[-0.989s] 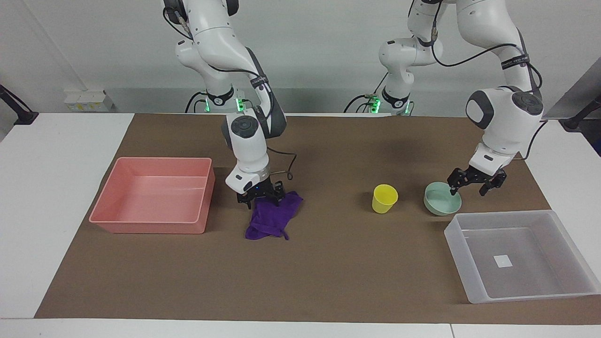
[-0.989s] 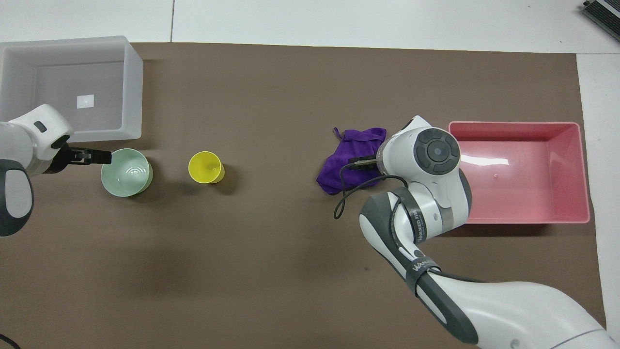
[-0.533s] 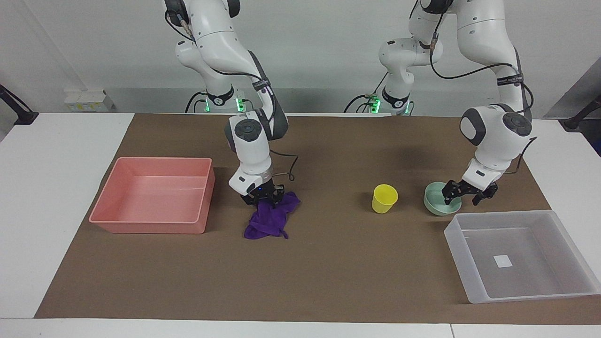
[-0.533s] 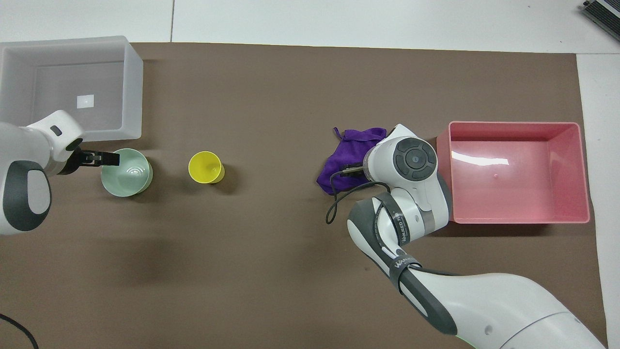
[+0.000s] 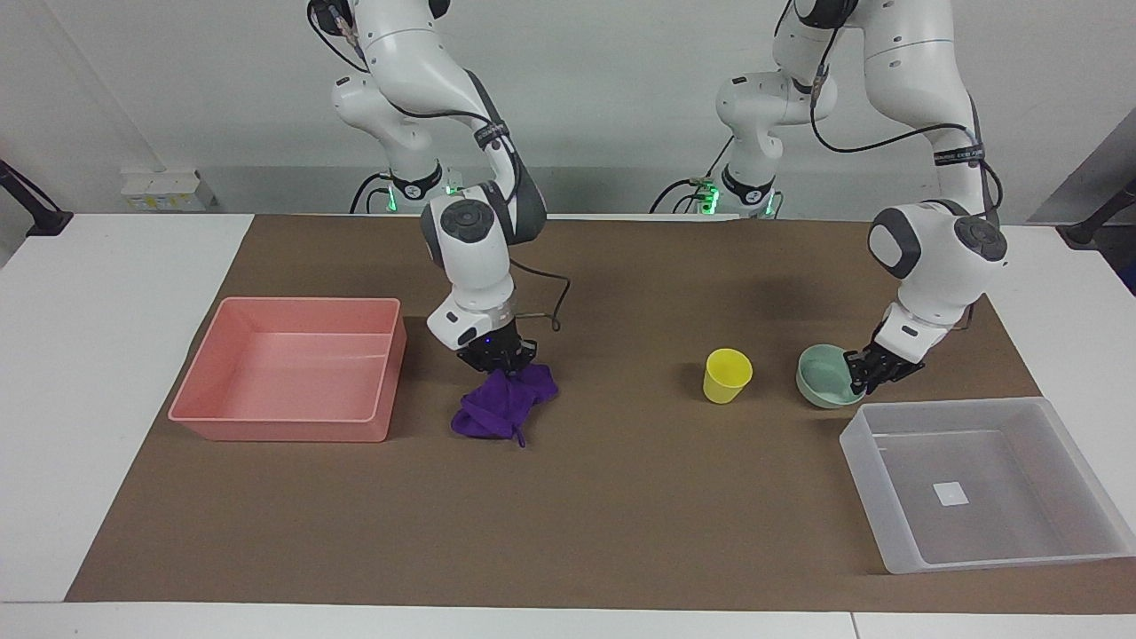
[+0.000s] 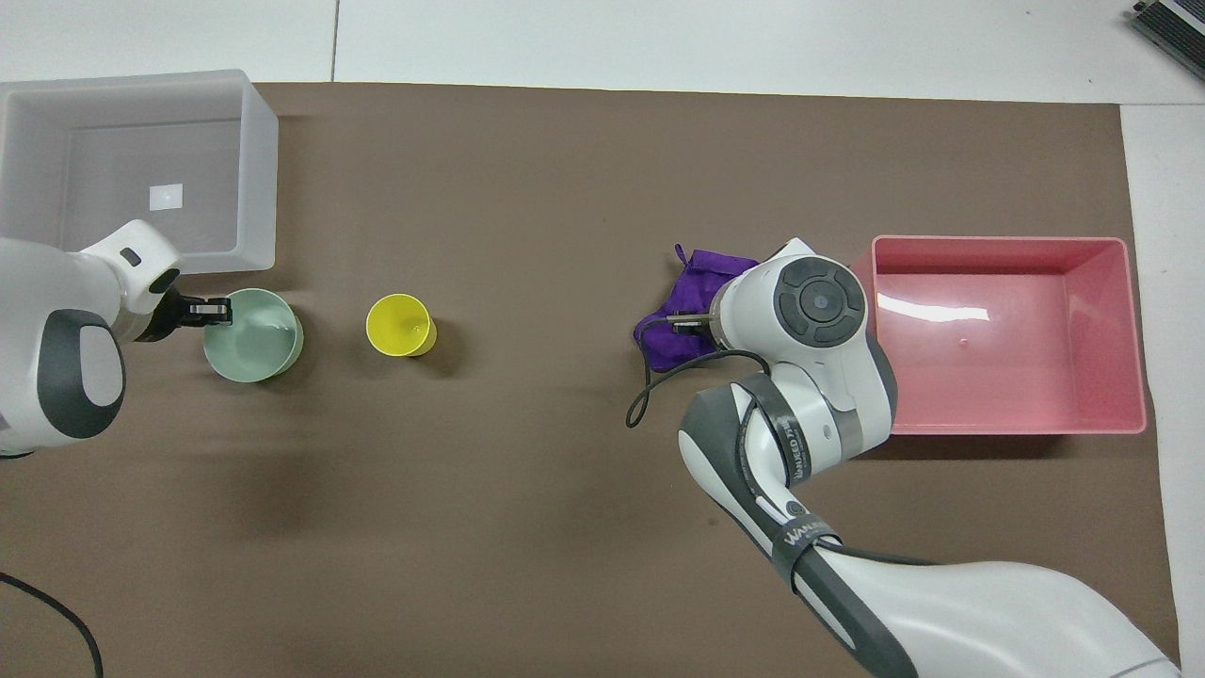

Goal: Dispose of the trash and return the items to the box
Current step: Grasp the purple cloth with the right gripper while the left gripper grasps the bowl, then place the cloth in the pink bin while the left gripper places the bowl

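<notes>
Gripping soft purple cloth rag (image 5: 502,404), right gripper (image 5: 497,358) clamped | left gripper (image 5: 863,373) pinching mint-green plastic bowl (image 5: 825,376) rim | lift both straight, slowly.

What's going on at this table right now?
Both arms are picking things up at once. The right tool is shut on the purple rag, which is bunched up under it on the brown mat beside the pink tray. The left tool is shut on the rim of the mint-green bowl, close to the clear box. The yellow cup stands untouched beside the bowl. Both the box and the pink tray hold nothing yet.
</notes>
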